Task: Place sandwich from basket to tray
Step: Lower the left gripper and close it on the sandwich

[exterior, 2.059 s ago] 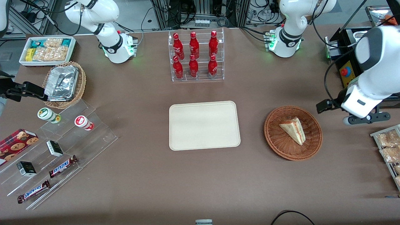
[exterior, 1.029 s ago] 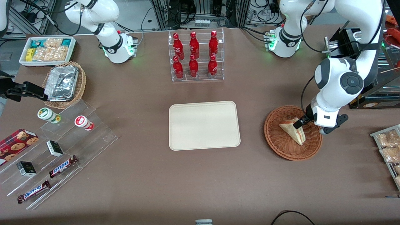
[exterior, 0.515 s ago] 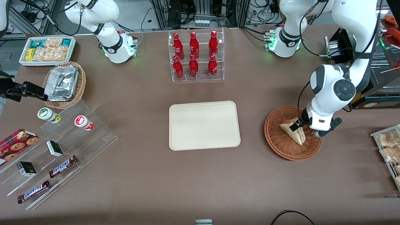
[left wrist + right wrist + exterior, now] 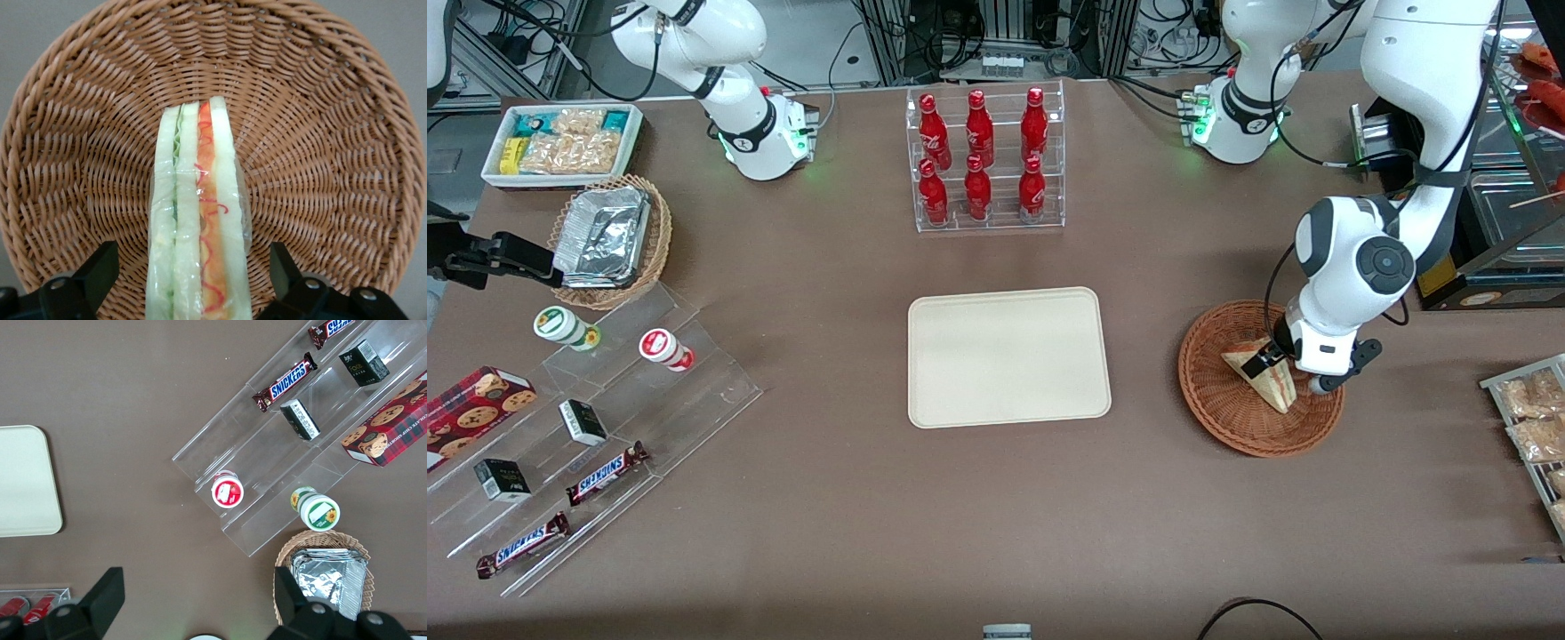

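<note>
Here the sandwich (image 4: 198, 220) stands on edge in the basket (image 4: 320, 133), its cut face of red, orange and green filling turned up toward the wrist camera and its clear wrap visible along the sides. In the front view the wedge (image 4: 1263, 372) lies in the middle of the reddish-brown basket (image 4: 1227, 418), which sits on the brown bench (image 4: 996, 516) toward the working arm's end.

The end effector (image 4: 193, 280) hangs just above the wedge with its two fingers (image 4: 100, 270) spread apart, one on each bread face and neither yet touching. The step in hand looks like the final descent before the grasp.

To do it well, the fingers should probably go lower so the pads meet the flat bread sides well below the cut edge, staying centred so both pads touch together and the wedge does not tip against the weave. The bread is likely soft and the wrap slippery, so a gentle squeeze seems wiser than a hard one.

The cream tray (image 4: 1009, 356) lies bare at the bench's middle, well apart from the basket, so a straight lift should come before any sideways travel.
</note>
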`<action>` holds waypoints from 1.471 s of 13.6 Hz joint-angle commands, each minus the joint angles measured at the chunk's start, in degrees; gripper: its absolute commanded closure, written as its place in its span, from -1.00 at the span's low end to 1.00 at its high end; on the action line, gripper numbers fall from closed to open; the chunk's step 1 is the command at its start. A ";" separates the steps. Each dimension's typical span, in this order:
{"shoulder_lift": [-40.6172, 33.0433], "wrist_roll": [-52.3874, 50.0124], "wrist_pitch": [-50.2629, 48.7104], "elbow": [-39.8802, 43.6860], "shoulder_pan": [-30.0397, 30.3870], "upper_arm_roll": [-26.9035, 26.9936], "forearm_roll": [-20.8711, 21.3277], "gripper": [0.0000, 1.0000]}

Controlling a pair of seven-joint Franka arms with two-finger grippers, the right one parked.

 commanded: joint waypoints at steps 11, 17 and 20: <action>-3.31 -2.69 -18.99 10.93 -0.49 -0.52 0.82 1.00; -2.78 -4.18 -34.61 27.30 -5.03 -4.83 0.82 1.00; -0.41 -5.07 -34.79 29.34 -14.07 -4.83 5.27 1.00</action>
